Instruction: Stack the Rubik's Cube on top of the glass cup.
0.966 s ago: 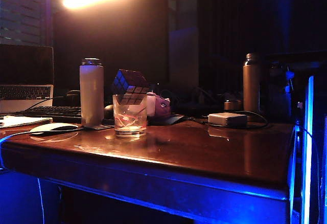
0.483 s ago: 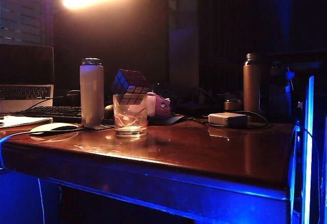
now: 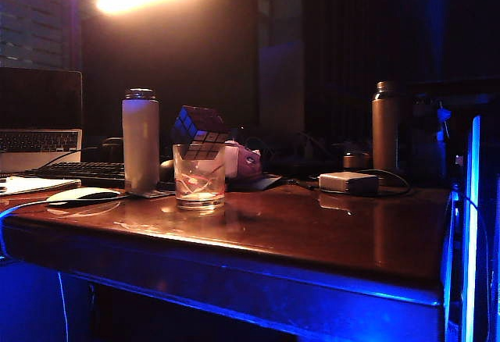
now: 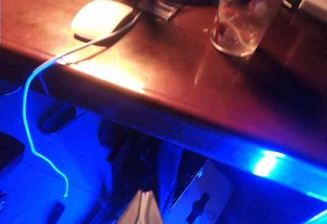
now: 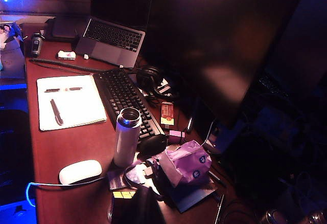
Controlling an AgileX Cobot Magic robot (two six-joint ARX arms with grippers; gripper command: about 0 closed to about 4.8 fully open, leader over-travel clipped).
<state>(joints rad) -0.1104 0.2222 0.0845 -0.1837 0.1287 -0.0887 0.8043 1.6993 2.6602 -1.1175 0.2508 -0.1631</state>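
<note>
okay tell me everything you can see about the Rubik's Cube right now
The Rubik's Cube is a small 3x3 puzzle with a black grid frame and dim tiles that read bluish and purple in this low light. It sits tilted on the rim of the glass cup, one corner dipping into the mouth, not lying flat. Only the glass touches it; no claw shows near it in the exterior view. The white bottle stands just beside it, apart. In the right wrist view only its yellowish top tiles show.
</note>
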